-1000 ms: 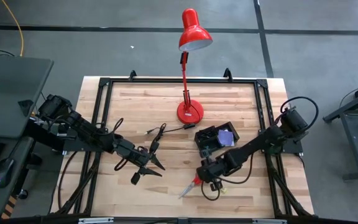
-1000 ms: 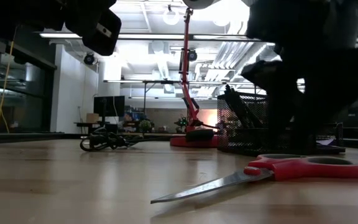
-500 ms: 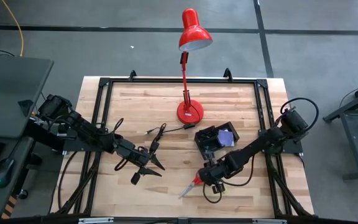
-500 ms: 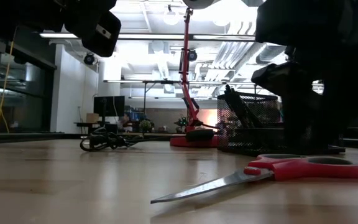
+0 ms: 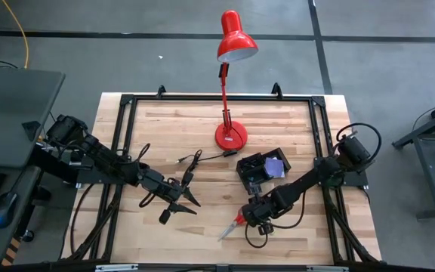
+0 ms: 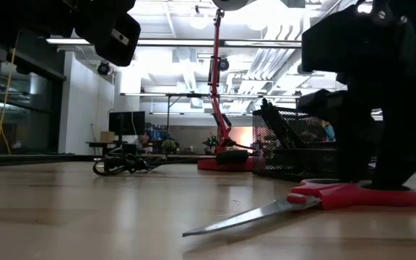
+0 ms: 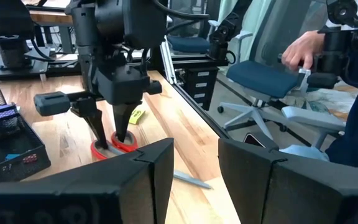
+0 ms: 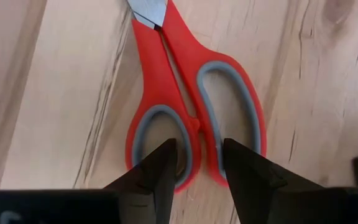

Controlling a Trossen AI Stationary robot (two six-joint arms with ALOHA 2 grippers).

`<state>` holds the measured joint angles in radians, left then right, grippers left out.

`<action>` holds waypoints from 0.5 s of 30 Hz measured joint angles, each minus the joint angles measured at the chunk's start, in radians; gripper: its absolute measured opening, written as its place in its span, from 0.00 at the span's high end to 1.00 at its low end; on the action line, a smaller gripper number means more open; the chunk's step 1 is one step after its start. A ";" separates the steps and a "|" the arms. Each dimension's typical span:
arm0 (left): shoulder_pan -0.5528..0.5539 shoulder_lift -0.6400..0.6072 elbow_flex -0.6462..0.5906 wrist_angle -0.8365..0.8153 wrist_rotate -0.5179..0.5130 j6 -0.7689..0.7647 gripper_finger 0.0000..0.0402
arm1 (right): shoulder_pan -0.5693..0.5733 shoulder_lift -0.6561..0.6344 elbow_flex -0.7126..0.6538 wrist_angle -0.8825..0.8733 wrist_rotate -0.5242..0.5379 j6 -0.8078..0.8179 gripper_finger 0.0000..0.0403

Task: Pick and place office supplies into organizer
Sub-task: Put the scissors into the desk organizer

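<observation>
The red-handled scissors (image 5: 232, 224) are lying flat on the wooden bench (image 5: 165, 128), near its front edge, blades closed and pointing away from the black organizer (image 5: 262, 167), which is sitting near them, farther back beside the red lamp's round base (image 5: 231, 137). The right end effector (image 8: 196, 163) is reaching down over the scissor handles, its two fingers (image 8: 160, 168) standing apart with the tips straddling the bar between the two finger loops; they are not pinching anything. In the low view the scissors (image 6: 316, 202) are resting on the wood under that arm. The left end effector (image 5: 181, 201) is waiting above the bench, well apart from the scissors, with its fingers apart and nothing between them. A black cable (image 5: 191, 161) is lying near the lamp.
</observation>
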<state>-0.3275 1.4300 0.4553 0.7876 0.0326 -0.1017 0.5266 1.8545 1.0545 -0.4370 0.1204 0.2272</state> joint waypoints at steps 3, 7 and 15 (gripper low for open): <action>0.000 0.000 0.000 -0.001 0.000 0.001 0.71 | 0.000 0.006 0.000 -0.001 -0.002 0.003 0.68; 0.000 0.000 0.000 0.000 0.000 0.001 0.71 | 0.000 0.003 0.000 -0.003 -0.004 0.016 0.69; 0.000 0.000 0.000 0.002 0.000 0.003 0.71 | -0.003 0.004 -0.001 -0.003 -0.007 0.034 0.92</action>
<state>-0.3275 1.4300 0.4553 0.7891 0.0322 -0.0982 0.5240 1.8584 1.0538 -0.4404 0.1133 0.2608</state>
